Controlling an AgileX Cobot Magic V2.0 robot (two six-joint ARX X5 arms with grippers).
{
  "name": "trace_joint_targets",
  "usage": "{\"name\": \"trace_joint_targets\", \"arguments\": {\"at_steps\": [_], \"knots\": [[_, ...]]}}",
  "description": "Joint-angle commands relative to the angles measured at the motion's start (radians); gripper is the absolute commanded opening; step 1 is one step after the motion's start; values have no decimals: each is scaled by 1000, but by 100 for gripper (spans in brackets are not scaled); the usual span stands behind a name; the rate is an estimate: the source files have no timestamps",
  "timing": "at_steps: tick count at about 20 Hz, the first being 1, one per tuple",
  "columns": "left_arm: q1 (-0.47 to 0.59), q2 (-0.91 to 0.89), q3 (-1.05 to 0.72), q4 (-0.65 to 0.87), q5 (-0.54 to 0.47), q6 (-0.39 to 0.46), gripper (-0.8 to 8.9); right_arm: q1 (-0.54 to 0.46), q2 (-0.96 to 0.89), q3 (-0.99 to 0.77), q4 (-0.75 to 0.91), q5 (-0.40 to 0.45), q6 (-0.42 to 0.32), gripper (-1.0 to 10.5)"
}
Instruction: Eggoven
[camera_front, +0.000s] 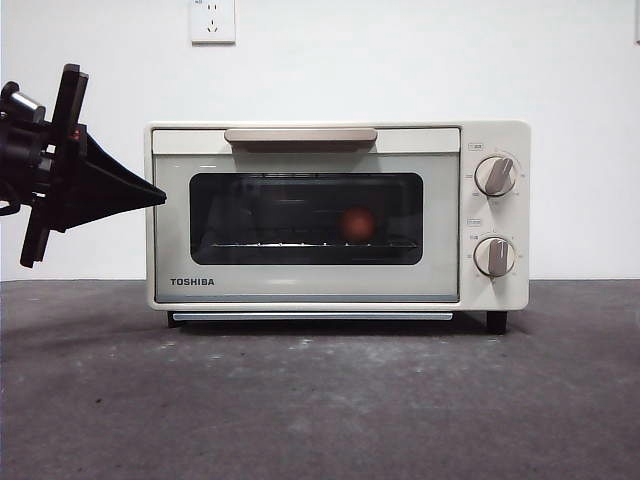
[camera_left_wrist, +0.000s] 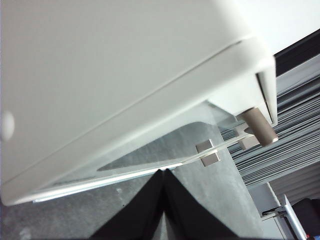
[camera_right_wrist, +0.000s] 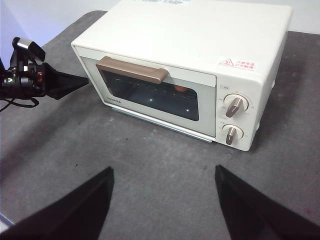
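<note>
Egg (camera_front: 358, 224) inside shut oven (camera_front: 300, 285), frame centre; left gripper (camera_front: 160, 196) jaws closed, empty, seemingly touching oven's left edge; right gripper (camera_right_wrist: 165, 175) jaws wide apart, empty.

Lighting's even and soft, pretty bright overall. The oven (camera_front: 338, 215) throws a dark shadow under itself onto the table (camera_front: 320, 400). Its glass door (camera_right_wrist: 150, 95) shows small glare dots. Left wrist view is blurry and washed out up close.

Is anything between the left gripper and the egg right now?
Yes. The egg sits on the rack inside the TOSHIBA toaster oven, behind its shut glass door. The left gripper, jaws shut, is outside at the oven's front corner.
</note>
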Motion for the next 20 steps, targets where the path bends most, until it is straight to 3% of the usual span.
{"name": "trace_joint_targets", "arguments": {"at_steps": [1, 4, 8, 13, 20], "knots": [[-7, -45, 14, -10, -1, -9, 7, 9, 6, 14, 6, 5, 8, 324], [-9, -122, 14, -63, -2, -3, 7, 9, 7, 14, 3, 5, 5, 323], [-25, -267, 15, -213, -34, 64, 7, 8, 15, 13, -2, 13, -8, 323], [-62, -489, 17, -527, -172, 224, 7, 9, 12, -25, 24, 84, -14, 279], [-102, -763, 35, -864, -375, 365, 7, 9, -48, -241, 255, 66, -22, 191]]}}
